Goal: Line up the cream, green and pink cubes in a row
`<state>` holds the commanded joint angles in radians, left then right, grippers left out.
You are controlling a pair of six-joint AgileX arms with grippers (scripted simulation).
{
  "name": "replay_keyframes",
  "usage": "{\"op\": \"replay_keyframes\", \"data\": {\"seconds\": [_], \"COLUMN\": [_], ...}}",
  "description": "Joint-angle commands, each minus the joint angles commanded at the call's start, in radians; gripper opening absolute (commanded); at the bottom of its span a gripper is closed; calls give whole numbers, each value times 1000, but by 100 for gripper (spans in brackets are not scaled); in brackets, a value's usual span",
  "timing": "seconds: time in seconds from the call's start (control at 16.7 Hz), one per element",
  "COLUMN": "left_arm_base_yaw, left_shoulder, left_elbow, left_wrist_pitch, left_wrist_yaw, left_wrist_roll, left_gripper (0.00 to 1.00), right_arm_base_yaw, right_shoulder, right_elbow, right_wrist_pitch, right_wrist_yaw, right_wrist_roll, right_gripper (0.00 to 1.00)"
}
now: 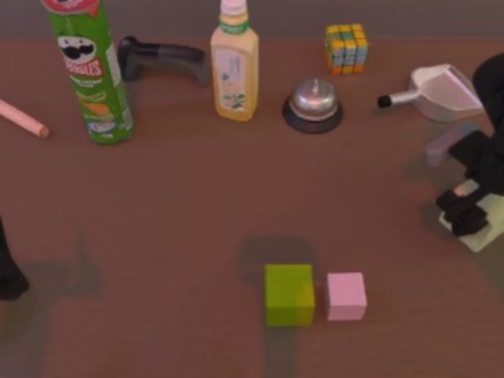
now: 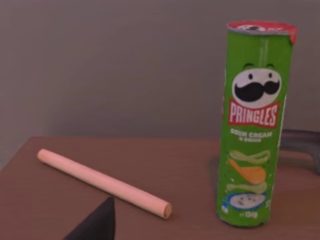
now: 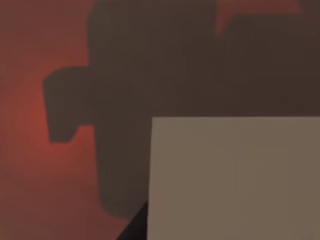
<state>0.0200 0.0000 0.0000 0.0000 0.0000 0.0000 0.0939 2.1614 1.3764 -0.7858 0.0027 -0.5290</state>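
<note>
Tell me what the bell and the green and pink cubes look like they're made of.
The bell looks like polished metal: its dome is silvery with bright highlights, on a dark base. The green cube and pink cube look matte, flat single colours with no shine, perhaps painted wood or plastic; I can't tell which.

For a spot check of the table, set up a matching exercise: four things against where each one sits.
Things:
1. green cube
2. pink cube
3. cream cube
4. puzzle cube

Places:
A. far edge, right of the bell
B. in the right gripper
C. near edge, left of its neighbour
D. near edge, right of its neighbour

Pairs: 1-C, 2-D, 3-B, 4-A
</note>
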Motion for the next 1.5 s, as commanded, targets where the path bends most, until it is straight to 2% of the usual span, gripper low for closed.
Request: {"op": "replay_keyframes", "data": {"seconds": [0.12, 0.18, 0.72, 1.2, 1.5], "left_arm_base_yaw": [0, 0, 0, 0, 0], "left_shoulder": [0, 0, 0, 0, 0], "left_elbow": [0, 0, 0, 0, 0], "left_wrist_pitch": [0, 0, 0, 0, 0], "left_wrist_yaw": [0, 0, 0, 0, 0], "left_wrist_roll": [0, 0, 0, 0, 0], "left_gripper": [100, 100, 100, 100, 100], "right_arm_base_yaw": [0, 0, -2, 6, 3], "right_shoulder": [0, 0, -11, -109, -113], "right_elbow": [0, 0, 3, 127, 133], "right_wrist_pitch": [0, 0, -9, -237, -245], "right_wrist_yaw": [0, 0, -2, -3, -4], "right_wrist_roll": [0, 0, 3, 0, 3], "right_gripper": [2, 0, 0, 0, 0]}}
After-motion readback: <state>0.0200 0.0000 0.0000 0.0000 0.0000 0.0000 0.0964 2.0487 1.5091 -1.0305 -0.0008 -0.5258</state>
